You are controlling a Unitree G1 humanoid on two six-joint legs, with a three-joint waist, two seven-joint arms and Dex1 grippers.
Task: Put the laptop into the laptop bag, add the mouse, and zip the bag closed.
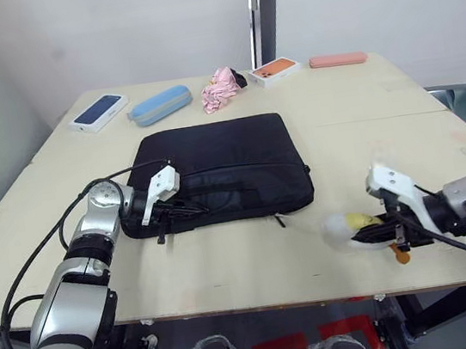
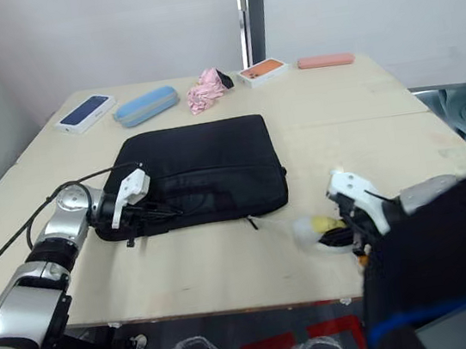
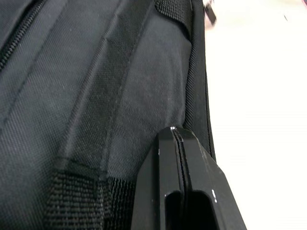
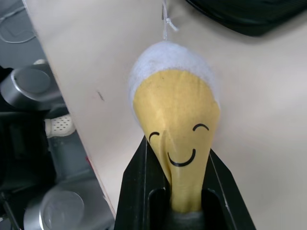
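Observation:
The black laptop bag (image 1: 223, 163) lies flat in the middle of the table, its opening not visible. My left gripper (image 1: 184, 208) rests on the bag's front left corner. Its fingers (image 3: 165, 182) are pressed together against the black fabric, with nothing seen between them. My right gripper (image 4: 177, 148) is over the table's front right and is shut on the yellow-and-white plush charm (image 4: 173, 96), which has a smiling face. A thin cord (image 4: 166, 19) runs from the charm towards the bag. The laptop and the mouse are out of view.
Along the far edge lie a white box with a dark blue top (image 1: 99, 112), a light-blue oblong case (image 1: 160, 105), a pink crumpled cloth (image 1: 221, 88), an orange-topped box (image 1: 275, 70) and a flat pink case (image 1: 338, 60). The table's front edge (image 1: 233, 300) is close to the right gripper.

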